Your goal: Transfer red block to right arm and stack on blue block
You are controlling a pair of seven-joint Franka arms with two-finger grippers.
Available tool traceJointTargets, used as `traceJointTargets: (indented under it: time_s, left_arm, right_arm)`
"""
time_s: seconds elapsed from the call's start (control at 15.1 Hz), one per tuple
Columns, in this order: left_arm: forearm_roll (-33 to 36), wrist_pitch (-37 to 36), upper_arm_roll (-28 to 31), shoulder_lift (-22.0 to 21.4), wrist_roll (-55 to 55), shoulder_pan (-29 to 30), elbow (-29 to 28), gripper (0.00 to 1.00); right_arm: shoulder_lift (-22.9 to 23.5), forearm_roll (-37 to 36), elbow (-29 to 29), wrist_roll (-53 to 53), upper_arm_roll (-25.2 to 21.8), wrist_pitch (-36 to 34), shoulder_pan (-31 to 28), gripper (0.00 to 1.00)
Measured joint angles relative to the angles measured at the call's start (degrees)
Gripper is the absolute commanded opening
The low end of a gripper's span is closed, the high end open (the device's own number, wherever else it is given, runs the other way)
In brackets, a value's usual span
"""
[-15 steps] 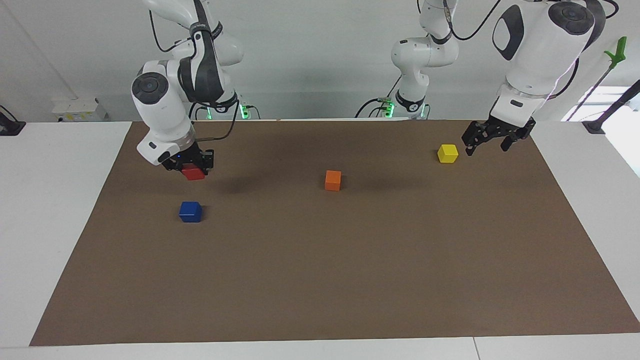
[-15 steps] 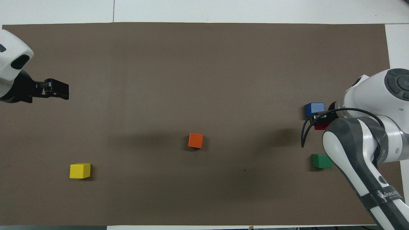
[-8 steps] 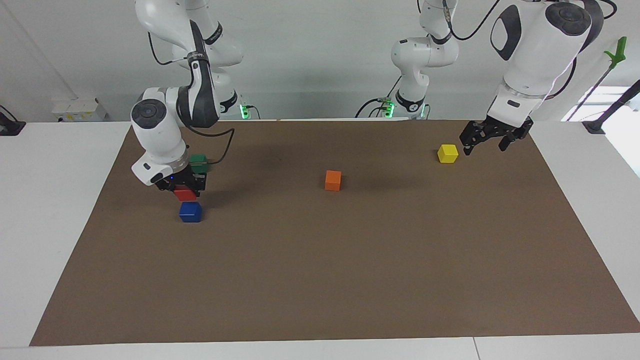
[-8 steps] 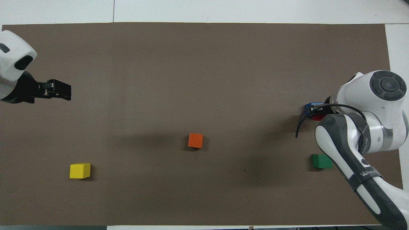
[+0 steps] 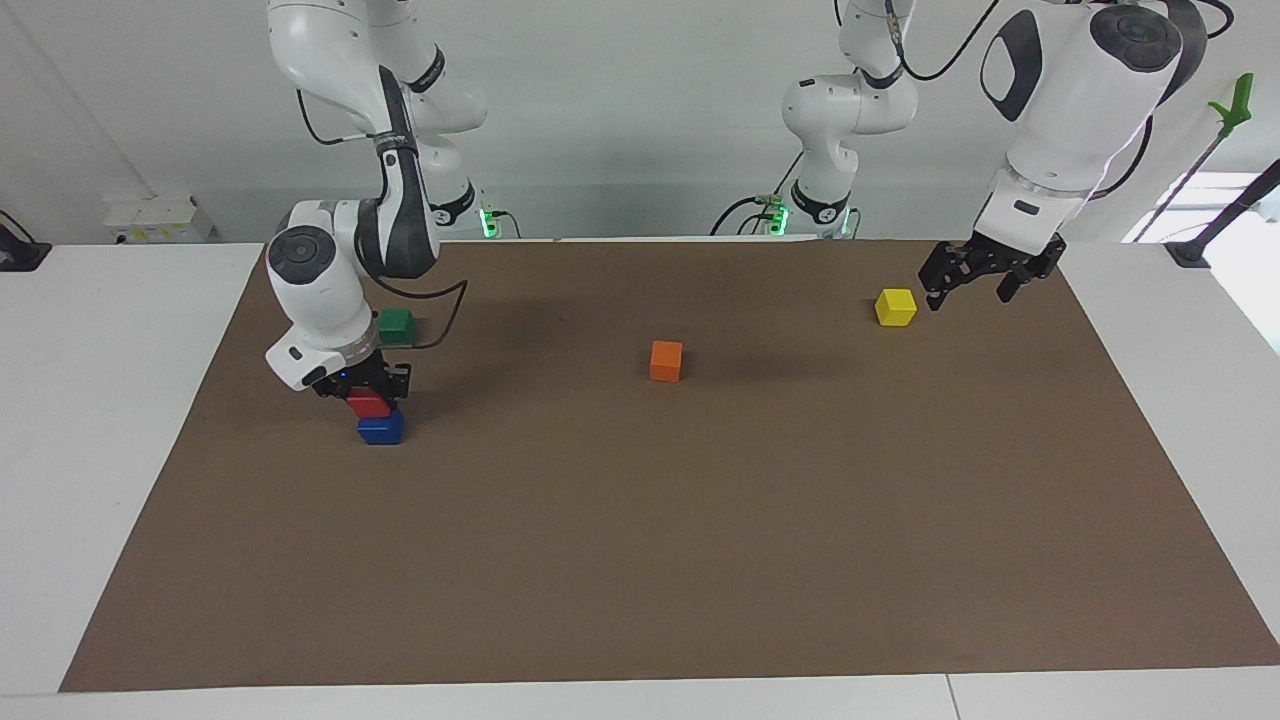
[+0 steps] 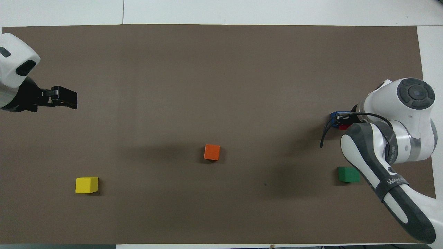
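My right gripper point(image 5: 367, 392) is shut on the red block point(image 5: 368, 403) and holds it on top of the blue block point(image 5: 381, 428), toward the right arm's end of the table. In the overhead view the right arm covers most of both; only an edge of the blue block point(image 6: 335, 114) and a sliver of the red block point(image 6: 343, 127) show. My left gripper point(image 5: 972, 283) hangs over the mat beside the yellow cube, at the left arm's end, and it also shows in the overhead view point(image 6: 64, 98). The left arm waits.
A green cube point(image 5: 396, 324) lies nearer to the robots than the blue block. An orange cube point(image 5: 666, 360) sits mid-table. A yellow cube point(image 5: 895, 306) lies beside the left gripper. A brown mat point(image 5: 700, 560) covers the white table.
My right gripper carried the red block away from the robots and down, from over the mat near the green cube onto the blue block. The left arm barely moved.
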Motion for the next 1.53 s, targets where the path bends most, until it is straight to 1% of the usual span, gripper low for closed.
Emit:
traceJointTargets:
  time_s: [0.13,0.2,0.27,0.33,0.4,0.46,0.53,0.6,0.73,0.99,1.06,1.19,1.33,1.46,1.53]
  left_arm:
    - [0.0,0.0,0.0,0.0,0.0,-0.03,0.0,1.0]
    - [0.0,0.0,0.0,0.0,0.0,-0.06,0.0,1.0]
    - [0.0,0.0,0.01,0.0,0.0,-0.07,0.0,1.0]
    - [0.0,0.0,0.02,0.0,0.0,-0.09,0.0,1.0]
    - [0.0,0.0,0.03,0.0,0.0,-0.11,0.0,1.0]
    - [0.0,0.0,0.05,0.0,0.0,-0.13,0.0,1.0]
    - [0.0,-0.02,0.07,0.0,0.0,-0.17,0.0,1.0]
    - [0.0,-0.03,0.1,0.0,0.0,-0.2,0.0,1.0]
    - [0.0,-0.06,0.11,0.0,0.0,-0.23,0.0,1.0]
    - [0.0,-0.09,0.12,0.0,0.0,-0.27,0.0,1.0]
    - [0.0,-0.1,0.12,0.0,0.0,-0.3,0.0,1.0]
    - [0.0,-0.19,0.12,0.0,0.0,-0.32,0.0,1.0]
    - [-0.16,-0.52,0.12,0.0,0.0,-0.37,0.0,1.0]
    - [-2.31,-0.88,0.16,-0.01,0.0,-0.37,0.04,1.0]
    - [-3.33,-1.04,0.19,-0.01,0.0,-0.37,0.06,1.0]
  right_arm:
    - [0.0,0.0,0.0,0.03,0.0,0.09,-0.02,0.0]
    - [0.0,0.0,0.0,0.09,0.01,0.12,-0.05,0.12]
    - [0.01,0.0,0.0,0.15,0.01,0.2,-0.1,0.32]
    - [0.02,0.0,0.0,0.16,0.02,0.33,-0.2,0.63]
    - [0.04,0.0,0.0,0.17,0.01,0.44,-0.34,0.79]
    - [0.07,0.02,0.0,0.18,0.01,0.52,-0.54,0.89]
    - [0.13,0.11,-0.01,0.2,0.02,0.6,-0.72,0.94]
    - [0.18,0.24,-0.01,0.21,0.02,0.69,-0.85,0.95]
    - [0.23,0.34,0.0,0.22,0.03,0.81,-0.9,1.0]
    - [0.26,0.77,1.11,0.26,0.05,0.57,-0.93,1.0]
    - [0.26,1.01,2.19,0.26,0.09,-0.66,-0.93,1.0]
    - [0.18,1.21,6.67,0.26,0.33,-6.36,-0.91,1.0]
    - [-0.18,1.38,13.0,0.22,0.66,-13.62,-0.81,1.0]
    - [-1.24,1.87,18.09,-1.04,0.91,-18.03,-0.77,1.0]
    - [-2.17,2.97,19.58,-2.44,0.93,-19.03,-0.79,1.0]
